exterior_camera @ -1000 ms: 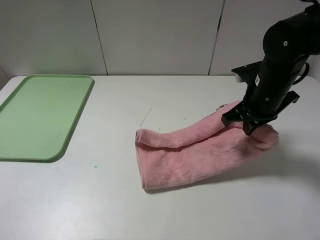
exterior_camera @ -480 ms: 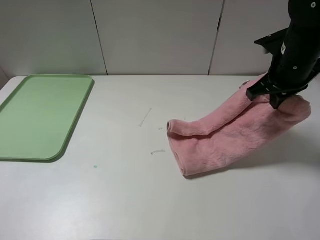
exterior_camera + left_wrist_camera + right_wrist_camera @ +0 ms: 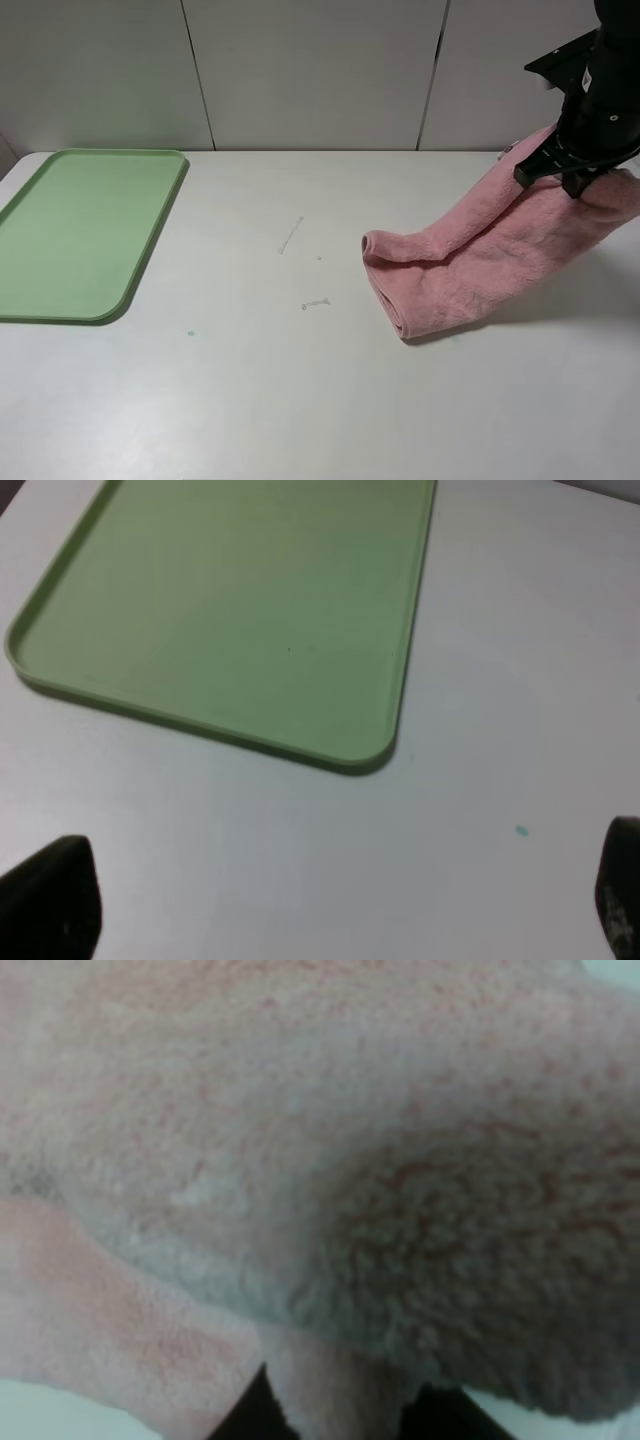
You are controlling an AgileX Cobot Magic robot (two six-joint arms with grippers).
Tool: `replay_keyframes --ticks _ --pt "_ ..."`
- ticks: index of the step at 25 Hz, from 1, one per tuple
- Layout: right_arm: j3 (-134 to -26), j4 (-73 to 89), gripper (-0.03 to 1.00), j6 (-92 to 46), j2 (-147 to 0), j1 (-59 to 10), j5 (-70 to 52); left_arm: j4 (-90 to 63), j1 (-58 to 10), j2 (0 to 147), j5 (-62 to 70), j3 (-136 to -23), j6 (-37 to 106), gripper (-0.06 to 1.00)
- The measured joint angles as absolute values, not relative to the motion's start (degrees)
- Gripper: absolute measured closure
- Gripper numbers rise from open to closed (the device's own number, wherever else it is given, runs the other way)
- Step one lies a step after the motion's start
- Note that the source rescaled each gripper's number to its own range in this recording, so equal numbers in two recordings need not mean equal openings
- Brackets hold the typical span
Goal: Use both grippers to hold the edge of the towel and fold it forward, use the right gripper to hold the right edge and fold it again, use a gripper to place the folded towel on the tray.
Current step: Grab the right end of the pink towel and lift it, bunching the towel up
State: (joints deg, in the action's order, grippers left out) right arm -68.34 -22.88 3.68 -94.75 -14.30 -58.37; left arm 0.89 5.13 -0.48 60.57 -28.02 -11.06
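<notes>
The pink towel (image 3: pixel 480 260), folded into a long band, lies on the white table at the right. Its right end hangs lifted from my right gripper (image 3: pixel 577 182), which is shut on it near the right edge of the exterior view. The right wrist view is filled with pink terry (image 3: pixel 330 1160), with dark fingertips (image 3: pixel 250 1415) pinching it. The light-green tray (image 3: pixel 85 230) lies flat at the far left and shows in the left wrist view (image 3: pixel 240 610). My left gripper (image 3: pixel 330 910) is out of the exterior view; its fingertips (image 3: pixel 50 900) stand wide apart and empty above the table near the tray's corner.
Small thread-like marks (image 3: pixel 291 235) and a bit of lint (image 3: pixel 316 303) lie mid-table. A tiny teal speck (image 3: pixel 189 332) sits near the tray's front corner. A white panelled wall stands behind the table.
My right gripper has moved right and up with the towel's end in it, dragging the whole towel rightward across the table. The tray has not moved.
</notes>
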Motion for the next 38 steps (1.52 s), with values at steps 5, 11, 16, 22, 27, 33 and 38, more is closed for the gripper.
replay_keyframes --ticks 5,11,16,22,27,33,38 --pt "-65.6 -19.9 0.85 3.7 -94.7 -14.3 -55.6 0.9 5.1 -0.5 60.6 -28.0 -11.1 -0.05" --pt "-64.8 -17.2 0.85 3.7 -94.8 -14.3 -55.3 0.9 5.1 -0.5 60.6 -28.0 -11.1 -0.05" --pt "-64.8 -18.5 0.85 7.0 -94.8 -18.4 -55.5 0.9 5.1 -0.5 60.6 -28.0 -11.1 -0.05" --pt "-64.8 -19.9 0.85 12.1 -95.0 -23.9 -56.1 0.9 5.1 -0.5 60.6 -28.0 -11.1 -0.05" --pt "-64.8 -18.5 0.85 13.1 -97.0 -27.7 -57.4 0.9 5.1 -0.5 60.6 -28.0 -11.1 -0.05" --pt "-64.7 -17.4 0.85 15.6 -98.4 -31.9 -57.3 0.9 5.1 -0.5 60.6 -28.0 -11.1 -0.05" --pt "-64.7 -15.9 0.85 16.7 -98.4 -33.2 -57.1 0.9 5.1 -0.5 60.5 -28.0 -11.1 -0.05"
